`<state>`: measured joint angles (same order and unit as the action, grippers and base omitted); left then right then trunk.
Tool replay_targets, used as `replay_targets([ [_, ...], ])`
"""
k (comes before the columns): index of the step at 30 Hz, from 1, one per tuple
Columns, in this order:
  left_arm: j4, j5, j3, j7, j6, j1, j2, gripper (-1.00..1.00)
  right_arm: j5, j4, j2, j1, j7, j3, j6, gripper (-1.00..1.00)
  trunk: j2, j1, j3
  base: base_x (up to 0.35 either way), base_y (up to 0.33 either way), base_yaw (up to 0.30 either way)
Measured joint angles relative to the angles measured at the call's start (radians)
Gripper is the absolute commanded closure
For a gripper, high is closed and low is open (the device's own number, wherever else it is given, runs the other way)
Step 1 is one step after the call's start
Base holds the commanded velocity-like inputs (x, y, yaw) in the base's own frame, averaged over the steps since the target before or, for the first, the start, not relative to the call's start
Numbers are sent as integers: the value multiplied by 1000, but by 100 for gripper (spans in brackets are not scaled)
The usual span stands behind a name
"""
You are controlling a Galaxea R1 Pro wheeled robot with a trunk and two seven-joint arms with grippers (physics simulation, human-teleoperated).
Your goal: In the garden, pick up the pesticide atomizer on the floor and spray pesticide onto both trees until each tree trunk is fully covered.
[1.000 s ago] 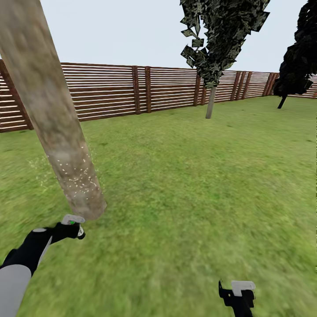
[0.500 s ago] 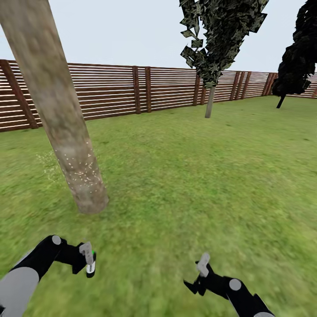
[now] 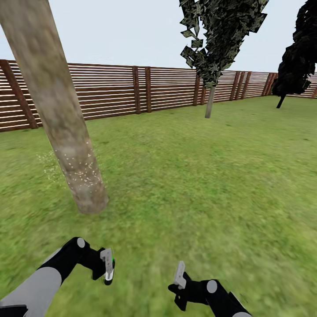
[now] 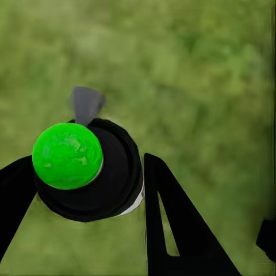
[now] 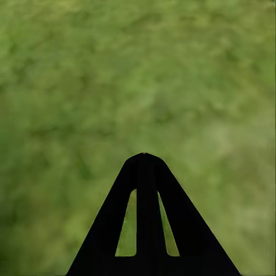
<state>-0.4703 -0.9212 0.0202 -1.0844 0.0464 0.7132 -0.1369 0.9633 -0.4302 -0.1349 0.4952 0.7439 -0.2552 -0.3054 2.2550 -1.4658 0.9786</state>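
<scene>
A: Where is the pesticide atomizer [image 4: 92, 172] right now?

B: In the left end effector [image 3: 107, 266], low over the lawn [image 3: 211, 176] in the head view. The left wrist view shows its dark round body clamped between the black fingers [image 4: 172, 230], though its top looks green here, not red (odd, but that is what shows).

A: And the right end effector [image 3: 178, 275]?

B: Nothing in it. Its wrist view shows the 2 fingers pressed together into a single black wedge over grass.

A: How covered is the near tree trunk [image 3: 57, 110]?

B: Only a band of pesticide [image 3: 81, 169] specks low down, with some drifted onto the grass beside it. Everything above that band looks bare. The second tree [image 3: 211, 101] stands well apart by the fence [image 3: 132, 90], and I would guess it is unsprayed, but it is too far off to tell.

A: So how to do this step well?

B: Raise the atomizer and turn its nozzle [image 4: 86, 103] at the trunk; for now it points at grass. Sweep upward from the speckled band, slowly, staying near enough that mist lands on bark. Keep the grip firm, and work round the trunk's hidden sides too.
</scene>
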Motion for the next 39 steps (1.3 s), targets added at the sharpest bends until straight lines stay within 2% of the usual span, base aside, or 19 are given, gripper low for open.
replay_targets([
  [1,0,0,0,0,0,0,4,100,2,0,-4,0,0,0,0,100,0,0,0,0,0,0],
  [3,1,-12,0,0,1,0,30,100,4,1,-10,0,0,1,0,100,0,0,0,0,0,0],
  [4,1,-41,0,1,1,0,48,100,4,2,-13,0,1,15,-1,100,0,0,0,0,0,0],
  [5,1,-73,0,6,0,0,67,100,3,3,-18,0,0,80,-2,100,0,0,0,0,0,0],
  [7,1,-91,0,24,0,0,80,100,1,2,-26,-1,-1,170,-1,100,0,0,0,0,0,0],
  [9,1,-95,0,30,0,0,85,100,-1,2,-32,0,-1,195,-1,100,0,0,0,0,0,0],
  [11,1,-96,0,30,0,0,95,100,-1,2,-40,0,-1,199,-1,100,0,0,0,0,0,0],
  [17,0,-108,-2,34,-3,0,119,100,-2,1,-40,0,-2,200,-1,100,0,0,0,0,0,0],
  [18,1,-135,-1,35,-4,-1,123,100,-3,0,-40,0,-2,200,-2,100,0,0,0,0,0,0],
  [20,2,-161,-1,35,-4,-15,126,100,-3,-1,-40,0,-2,200,-2,100,0,0,0,0,0,0],
  [23,0,-172,-2,34,-1,-57,137,100,-3,-5,-40,0,-2,200,-1,100,0,0,0,0,0,0],
  [26,0,-182,-2,34,0,-63,157,100,-3,-8,-40,-1,-3,200,-1,100,0,0,0,0,0,0],
  [28,2,-230,-2,35,-3,-66,173,100,-3,-10,-40,0,-3,200,-2,100,0,0,0,0,0,0],
  [30,2,-255,-2,35,-6,-77,184,100,-4,-12,-40,0,-3,200,-2,100,0,0,0,0,0,0],
  [34,3,-256,-2,87,-7,-97,193,100,-5,-13,-40,0,-3,200,-3,100,0,0,0,0,0,0],
  [39,4,-256,-1,97,-8,-108,203,100,-5,-15,-40,0,-3,200,-3,100,0,0,0,0,0,0],
])
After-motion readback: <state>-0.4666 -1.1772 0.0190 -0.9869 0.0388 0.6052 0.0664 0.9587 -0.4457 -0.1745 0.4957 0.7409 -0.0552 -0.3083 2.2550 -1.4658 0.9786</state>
